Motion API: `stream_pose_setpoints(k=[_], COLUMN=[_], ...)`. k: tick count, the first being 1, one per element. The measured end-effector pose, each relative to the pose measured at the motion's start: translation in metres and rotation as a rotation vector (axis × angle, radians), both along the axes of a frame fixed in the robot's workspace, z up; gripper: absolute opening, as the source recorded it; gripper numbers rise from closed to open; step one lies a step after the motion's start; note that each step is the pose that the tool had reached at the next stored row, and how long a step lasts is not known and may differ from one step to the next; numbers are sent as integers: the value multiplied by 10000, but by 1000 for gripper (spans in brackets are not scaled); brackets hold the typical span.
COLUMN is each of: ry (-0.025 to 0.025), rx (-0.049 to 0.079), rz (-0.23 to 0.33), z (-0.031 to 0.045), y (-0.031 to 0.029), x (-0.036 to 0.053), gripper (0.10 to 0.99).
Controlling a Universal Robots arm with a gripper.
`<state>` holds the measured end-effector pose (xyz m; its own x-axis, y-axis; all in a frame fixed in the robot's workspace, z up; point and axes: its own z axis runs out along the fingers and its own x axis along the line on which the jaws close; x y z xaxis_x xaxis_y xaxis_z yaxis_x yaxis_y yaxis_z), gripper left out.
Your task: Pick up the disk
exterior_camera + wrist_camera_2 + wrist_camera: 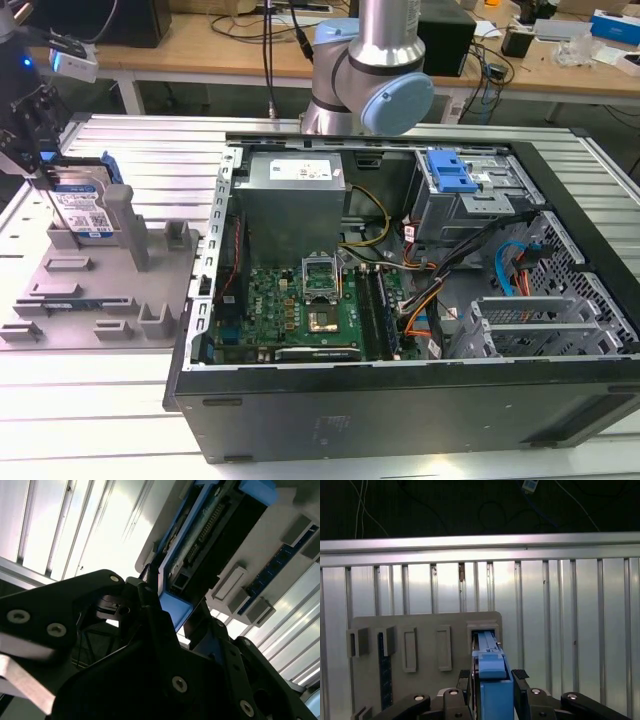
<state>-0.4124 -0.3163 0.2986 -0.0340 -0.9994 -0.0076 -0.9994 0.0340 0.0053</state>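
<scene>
The disk [82, 208] stands on edge in the grey fixture [90, 290], label face toward the exterior camera, long axis upright. The gripper [492, 680] straddles its upper blue rail [492, 672], fingers [520, 674] close on both sides; contact cannot be confirmed.

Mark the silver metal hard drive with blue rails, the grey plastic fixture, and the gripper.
silver metal hard drive with blue rails [82, 208]: exterior view, labelled face.
grey plastic fixture [95, 285]: exterior view, bare base plate.
gripper [492, 676]: first wrist view, midway between fingertips, astride the drive's blue rail.
</scene>
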Motion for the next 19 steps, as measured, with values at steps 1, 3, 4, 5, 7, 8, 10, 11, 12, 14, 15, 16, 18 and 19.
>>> stream_pose_setpoints(k=[1, 3, 4, 5, 7, 8, 10, 11, 12, 14, 15, 16, 18, 19], ry=[1, 0, 0, 0, 1, 0, 0, -1, 0, 0, -1, -2, 1, -1], rx=[-1, 0, 0, 0, 0, 0, 0, 1, 0, 1, 1, 1, 0, 0], rz=[0, 0, 0, 0, 0, 0, -1, -1, -1, 2, 1, 1, 2, 3], z=[0, -1, -1, -1, -1, -2, -2, -2, -2, -2, -2, 0, 11, 16], y=[0, 0, 0, 0, 0, 0, 0, 0, 0, -2, -2, -3, -4, -5], x=[0, 0, 0, 0, 0, 0, 0, 0, 0, 0, 0, 0, 0, 0], gripper=[455, 373, 369, 369, 369, 369, 369, 369, 369, 369, 369, 369, 369, 369])
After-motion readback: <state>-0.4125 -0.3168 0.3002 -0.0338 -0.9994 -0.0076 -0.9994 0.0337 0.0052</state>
